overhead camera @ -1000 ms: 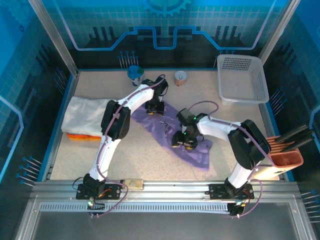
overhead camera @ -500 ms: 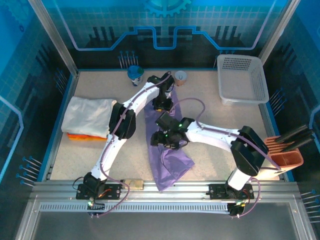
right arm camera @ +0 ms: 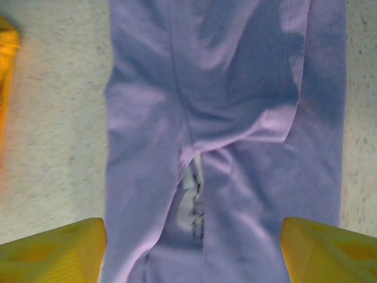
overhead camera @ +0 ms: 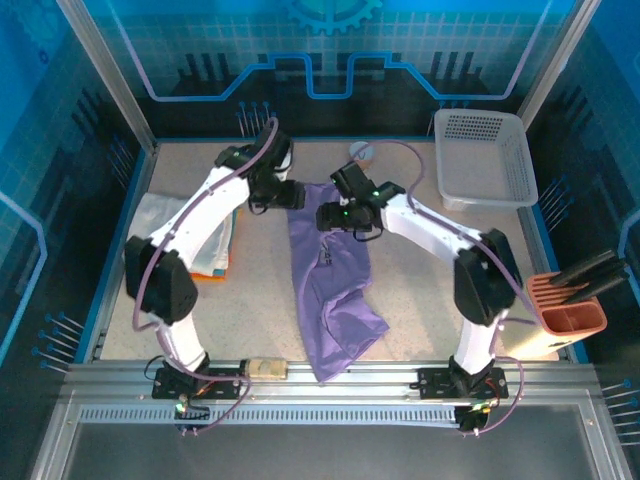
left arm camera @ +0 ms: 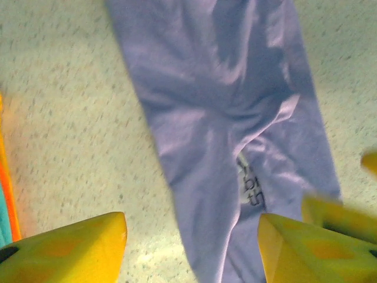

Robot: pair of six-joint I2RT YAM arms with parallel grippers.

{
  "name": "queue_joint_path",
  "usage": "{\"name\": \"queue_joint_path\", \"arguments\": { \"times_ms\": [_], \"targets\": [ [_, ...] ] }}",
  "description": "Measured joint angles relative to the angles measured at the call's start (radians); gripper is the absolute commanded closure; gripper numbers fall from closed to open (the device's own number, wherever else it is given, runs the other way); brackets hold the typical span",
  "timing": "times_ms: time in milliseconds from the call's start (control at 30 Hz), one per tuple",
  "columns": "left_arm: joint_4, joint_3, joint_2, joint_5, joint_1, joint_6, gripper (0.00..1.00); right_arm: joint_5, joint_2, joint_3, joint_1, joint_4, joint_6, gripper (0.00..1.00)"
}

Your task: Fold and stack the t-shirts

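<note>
Since a second ago: swung both arms up toward twelve o'clock and drew the lavender t-shirt (overhead camera: 335, 290) out of a crumpled diagonal heap into a long strip running from twelve down to six.

At nine o'clock, partly hidden under the left arm: the white t-shirt (overhead camera: 150, 215), folded, resting on the orange t-shirt (overhead camera: 208, 274), seen only as an edge.

Toward eleven, at the lavender shirt's upper left corner: the left gripper (overhead camera: 290, 196), jaws spread apart, gripping nothing, cloth lying on the table beneath in the wrist view. Cannot tell whether the fingers brush the fabric.

Down the middle: lavender cloth narrow and wrinkled, sides bunched inward, white chest print half swallowed by a crease, lower end near six flared and rumpled.

Just right of twelve, over the shirt's upper edge: the right gripper (overhead camera: 328, 217), likewise spread wide and empty.

At two o'clock, well apart from the cloth: the white lattice basket (overhead camera: 485, 165). At four o'clock: an orange-brown holder (overhead camera: 570, 318) with dark handles.

Judged from this: two shirts apparently folded and stacked; the third merely laid out lengthwise. Probably left to do: smooth flat, fold sleeves and body, carry to nine o'clock and set on the stack.
</note>
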Motion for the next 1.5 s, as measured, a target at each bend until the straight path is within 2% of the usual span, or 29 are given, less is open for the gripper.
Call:
{"name": "queue_joint_path", "arguments": {
  "times_ms": [133, 267, 533, 733, 967, 1167, 1267, 1500],
  "targets": [
    [0.064, -0.254, -0.098, -0.001, -0.002, -0.050, 0.36, 0.000, 0.212, 0.181, -0.018, -0.035, -0.071, 0.24],
    [0.094, -0.437, -0.165, 0.026, -0.002, -0.097, 0.36, 0.001, 0.367, 0.312, -0.019, -0.072, -0.093, 0.24],
    [0.132, -0.601, -0.375, 0.067, -0.052, -0.173, 0.35, 0.034, 0.620, 0.671, -0.040, -0.192, -0.080, 0.26],
    [0.164, -0.711, -0.431, 0.094, -0.064, -0.233, 0.36, 0.023, 0.726, 0.855, -0.101, -0.224, -0.004, 0.25],
    [0.203, -0.786, -0.436, 0.146, -0.092, -0.290, 0.36, -0.118, 0.752, 0.875, -0.166, -0.080, 0.136, 0.22],
    [0.277, -0.870, -0.466, 0.213, -0.138, -0.357, 0.36, -0.148, 0.727, 0.812, -0.153, 0.031, 0.160, 0.15],
    [0.314, -0.920, -0.485, 0.245, -0.176, -0.404, 0.36, -0.147, 0.643, 0.691, -0.137, 0.045, 0.143, 0.12],
    [0.400, -0.981, -0.517, 0.271, -0.312, -0.537, 0.39, -0.131, 0.329, 0.393, -0.108, 0.005, 0.034, 0.12]
  ]
}}
